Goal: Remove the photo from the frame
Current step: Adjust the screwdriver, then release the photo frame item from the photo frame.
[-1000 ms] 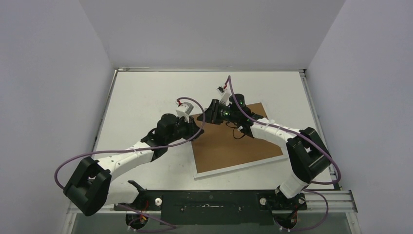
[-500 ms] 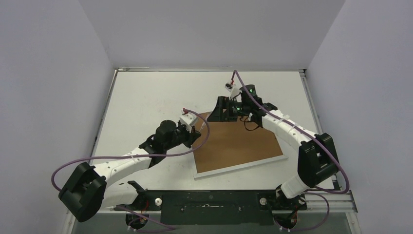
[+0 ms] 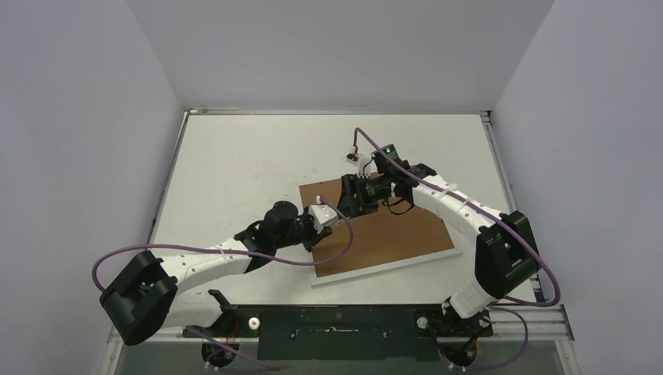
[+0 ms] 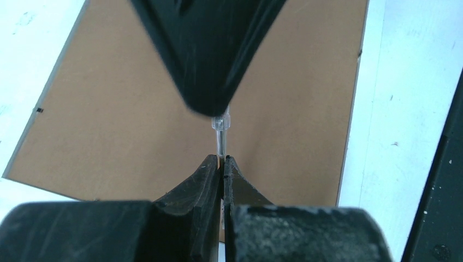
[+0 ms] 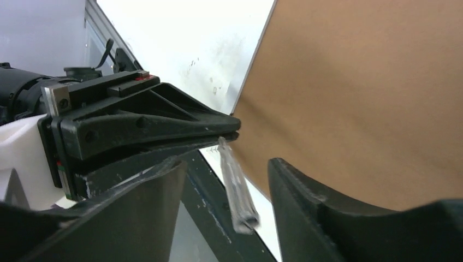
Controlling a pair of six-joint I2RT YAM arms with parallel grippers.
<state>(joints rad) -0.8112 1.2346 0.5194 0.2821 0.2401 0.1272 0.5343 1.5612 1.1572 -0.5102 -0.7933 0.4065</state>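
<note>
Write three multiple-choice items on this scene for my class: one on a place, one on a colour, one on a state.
1. The left gripper and right gripper meet: A over the frame; B left of it; C beyond its far edge.
2. The frame's upturned back is: A white; B brown; C black.
3. The left gripper is: A wide open; B shut on a thin clear rod; C out of view.
Answers: A, both hang above the back panel; B, brown board faces up; B, its fingers pinch the rod.
</note>
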